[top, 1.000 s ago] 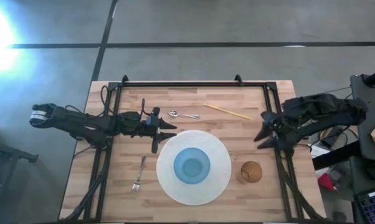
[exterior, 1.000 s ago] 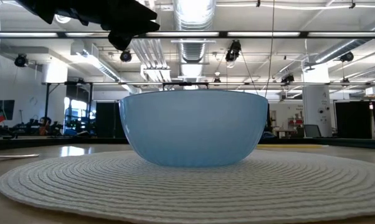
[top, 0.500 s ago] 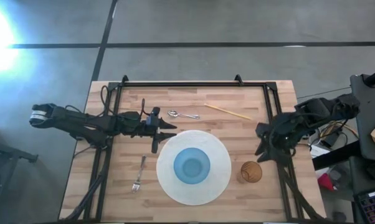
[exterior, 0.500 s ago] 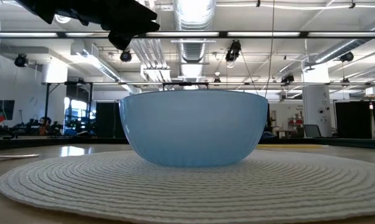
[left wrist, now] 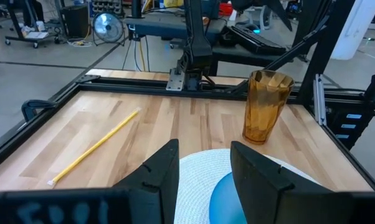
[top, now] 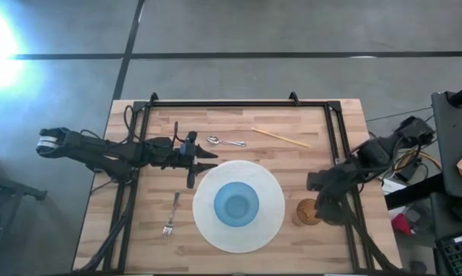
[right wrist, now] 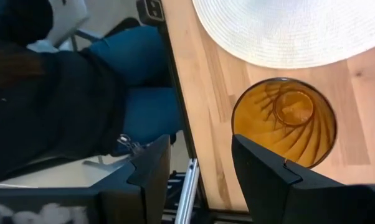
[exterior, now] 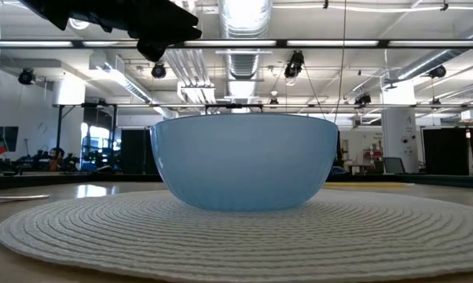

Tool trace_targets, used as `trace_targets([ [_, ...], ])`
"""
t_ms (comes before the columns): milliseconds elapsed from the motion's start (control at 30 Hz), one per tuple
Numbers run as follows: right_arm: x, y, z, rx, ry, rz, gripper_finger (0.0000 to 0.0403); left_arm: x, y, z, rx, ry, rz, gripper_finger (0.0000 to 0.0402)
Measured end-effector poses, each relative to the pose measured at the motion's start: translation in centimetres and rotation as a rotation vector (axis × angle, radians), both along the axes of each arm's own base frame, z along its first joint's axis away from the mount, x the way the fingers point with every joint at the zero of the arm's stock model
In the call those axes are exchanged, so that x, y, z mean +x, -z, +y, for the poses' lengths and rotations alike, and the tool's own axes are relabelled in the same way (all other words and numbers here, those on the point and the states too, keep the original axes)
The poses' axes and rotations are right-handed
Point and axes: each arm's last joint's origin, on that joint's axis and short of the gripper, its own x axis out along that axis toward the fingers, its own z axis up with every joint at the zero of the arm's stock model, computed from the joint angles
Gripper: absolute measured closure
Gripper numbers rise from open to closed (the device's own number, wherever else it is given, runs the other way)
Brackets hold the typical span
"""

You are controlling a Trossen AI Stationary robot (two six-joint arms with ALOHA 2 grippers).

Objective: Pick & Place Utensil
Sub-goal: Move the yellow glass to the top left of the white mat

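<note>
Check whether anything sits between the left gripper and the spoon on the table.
Nothing visible does. In the high view the left gripper, open, hangs at the placemat's edge, and the spoon lies just beyond it on bare wood. The fork lies on the opposite side, and the right gripper is over by the amber cup.

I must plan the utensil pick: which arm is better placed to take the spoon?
Left. The left claw hovers open right beside the spoon, while the right claw is across the table by the amber cup.
</note>
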Motion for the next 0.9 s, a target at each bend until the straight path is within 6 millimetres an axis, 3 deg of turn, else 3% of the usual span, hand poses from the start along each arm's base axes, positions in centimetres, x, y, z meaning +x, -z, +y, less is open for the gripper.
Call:
trace_targets([
  [267,1.6,0.6,2.2,-0.11,-0.065,-0.029,0.0239,0.0,0.0,0.0,0.001,0.0,0.0,0.0266],
  [467,1.7,0.9,3.8,-0.27,-0.107,0.008,0.0248,0.0,0.0,0.0,0.016,0.002,0.001,0.0266],
  [900,2.3,3.5,7.3,-0.376,-0.275,0.063,0.027,0.0,0.2,0.0,0.021,0.003,0.025,0.0266],
])
